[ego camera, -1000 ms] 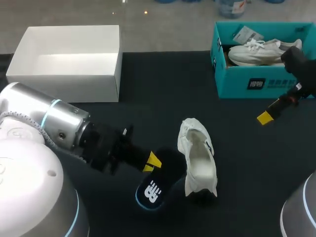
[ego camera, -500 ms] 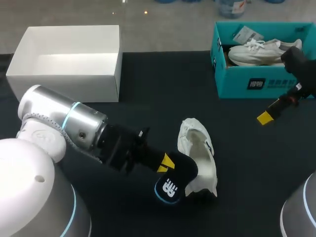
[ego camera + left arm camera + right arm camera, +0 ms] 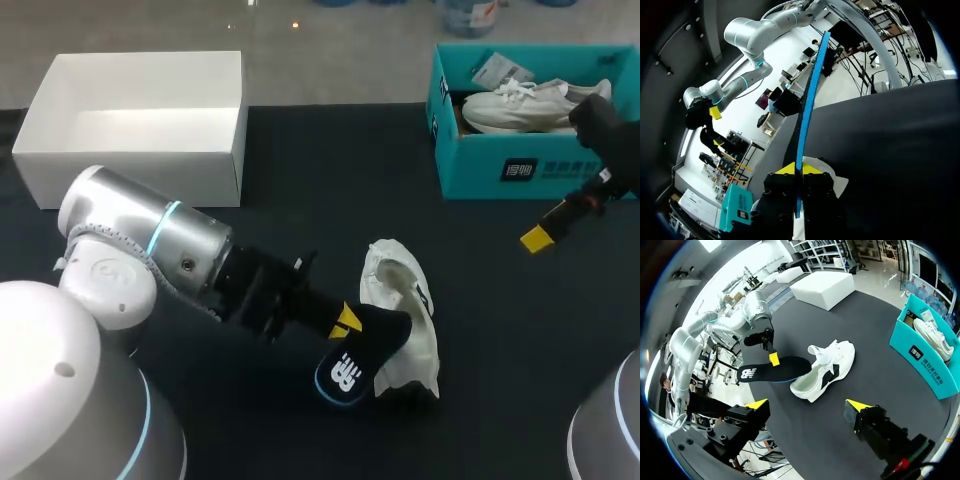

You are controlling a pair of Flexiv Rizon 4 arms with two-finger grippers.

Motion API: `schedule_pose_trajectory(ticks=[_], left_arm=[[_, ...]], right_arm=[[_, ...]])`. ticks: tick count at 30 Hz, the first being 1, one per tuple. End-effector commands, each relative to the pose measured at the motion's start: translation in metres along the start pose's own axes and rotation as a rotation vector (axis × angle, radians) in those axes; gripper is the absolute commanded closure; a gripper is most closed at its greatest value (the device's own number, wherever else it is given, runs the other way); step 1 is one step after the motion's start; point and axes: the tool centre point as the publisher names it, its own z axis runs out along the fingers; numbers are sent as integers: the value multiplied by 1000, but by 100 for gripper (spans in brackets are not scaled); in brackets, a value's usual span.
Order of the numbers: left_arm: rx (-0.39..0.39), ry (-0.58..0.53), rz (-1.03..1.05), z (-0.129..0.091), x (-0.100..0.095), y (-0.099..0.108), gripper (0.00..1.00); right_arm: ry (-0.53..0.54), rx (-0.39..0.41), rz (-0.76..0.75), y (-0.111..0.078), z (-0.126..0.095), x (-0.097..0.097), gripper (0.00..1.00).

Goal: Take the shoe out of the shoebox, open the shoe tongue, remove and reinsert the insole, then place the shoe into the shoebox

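Starting at the left, we see a white box [image 3: 150,120] standing open and hollow at the far corner of the dark table [image 3: 330,170]. Our left arm comes in below it and reaches toward the middle, and the left gripper [image 3: 346,320] has its yellow-tipped fingers pinched tight on the insole [image 3: 352,365]. In the left wrist view that insole [image 3: 810,100] stands edge-on between the two tips, a thin black sheet with a bright blue rim. From above it is black with a white logo near its rounded heel end, held well above the table, and its other end meets the opening of the shoe [image 3: 408,330]; whether it is already inside, we cannot tell. The shoe lies near the middle of the table, white, with loose laces, a wide-open mouth and a dark patch on its side in the right wrist view [image 3: 826,366]. Further right, the teal shoebox [image 3: 520,170] sits at the far edge with a second white shoe [image 3: 530,105] in it. Our right gripper [image 3: 537,238] hangs in front of that box, well apart from the shoe, its fingers spread wide and holding nothing [image 3: 807,405].
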Motion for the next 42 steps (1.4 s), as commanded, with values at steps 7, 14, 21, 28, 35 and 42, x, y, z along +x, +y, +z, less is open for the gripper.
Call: schedule_pose_trajectory(ticks=[7, 14, 21, 28, 35, 42], left_arm=[[11, -9, 60, -8, -10, -35, 100], [49, 0, 62, 7, -10, -54, 100], [47, 25, 49, 27, -4, -50, 100], [37, 34, 16, 38, -3, -36, 100], [-9, 56, -10, 40, -7, -11, 100], [-57, 77, -29, 38, -8, 3, 100]], right_arm=[[0, 4, 2, 2, 1, -1, 0], [0, 4, 2, 2, 1, -1, 0], [0, 4, 2, 2, 1, -1, 0], [0, 4, 2, 2, 1, -1, 0], [0, 4, 2, 2, 1, -1, 0], [0, 4, 2, 2, 1, -1, 0]])
